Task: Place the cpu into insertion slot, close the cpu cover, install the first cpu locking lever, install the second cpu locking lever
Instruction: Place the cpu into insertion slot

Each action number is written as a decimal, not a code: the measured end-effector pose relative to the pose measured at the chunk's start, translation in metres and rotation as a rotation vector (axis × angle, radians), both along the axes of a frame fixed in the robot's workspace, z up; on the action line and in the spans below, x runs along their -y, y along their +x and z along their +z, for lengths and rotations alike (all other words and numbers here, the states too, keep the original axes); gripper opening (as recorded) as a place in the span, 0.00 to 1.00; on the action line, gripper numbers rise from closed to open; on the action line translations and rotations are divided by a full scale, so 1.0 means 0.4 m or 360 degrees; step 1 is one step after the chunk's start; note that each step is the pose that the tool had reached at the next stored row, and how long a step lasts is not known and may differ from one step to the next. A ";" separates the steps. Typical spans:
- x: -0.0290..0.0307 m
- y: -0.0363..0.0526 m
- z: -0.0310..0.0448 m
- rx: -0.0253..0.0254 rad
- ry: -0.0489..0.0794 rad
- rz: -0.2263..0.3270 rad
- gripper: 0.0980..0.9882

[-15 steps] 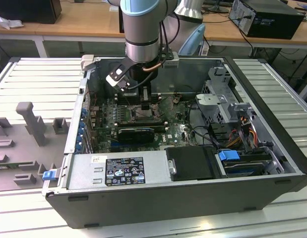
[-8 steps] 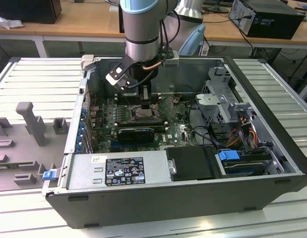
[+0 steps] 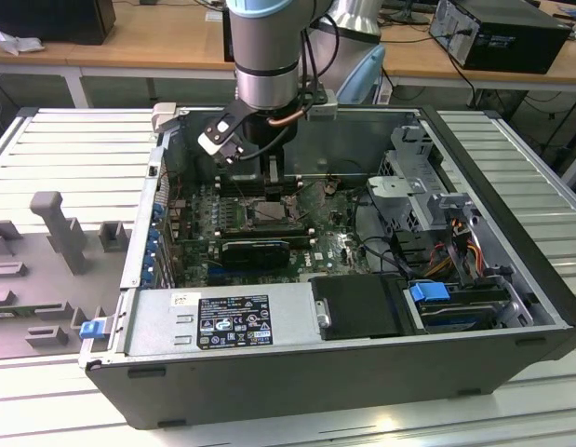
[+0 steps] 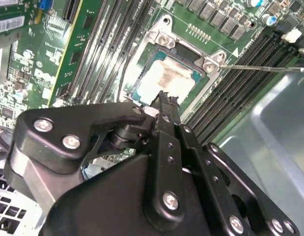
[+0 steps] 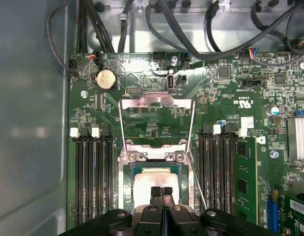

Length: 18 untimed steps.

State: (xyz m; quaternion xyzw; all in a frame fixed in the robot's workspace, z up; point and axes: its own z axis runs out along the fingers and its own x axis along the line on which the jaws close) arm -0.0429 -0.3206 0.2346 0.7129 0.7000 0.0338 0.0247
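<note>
Gripper point(image 5: 161, 191) claw pressed together, pinching nothing, tips hovering just over cpu point(image 5: 156, 178). Cpu is lying in slot point(image 5: 125, 183), mid-board; cover point(image 5: 156, 102) is standing open. We are judging seating: press straight down, lightly, no sideways shove.

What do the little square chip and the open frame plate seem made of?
The cpu: likely a metal lid, dull silvery with a beige smear, on a green board-like base. The cpu cover: probably bare sheet metal, given its grey reflective sheen.
</note>
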 end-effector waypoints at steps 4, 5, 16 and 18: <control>0.005 0.019 -0.003 -0.00005 0.0000 -0.0001 0.01; 0.005 0.023 -0.004 -0.00008 0.0000 -0.0001 0.01; 0.005 0.063 0.037 -0.00010 -0.0001 -0.0001 0.01; 0.005 0.064 0.060 -0.00010 -0.0001 -0.0001 0.01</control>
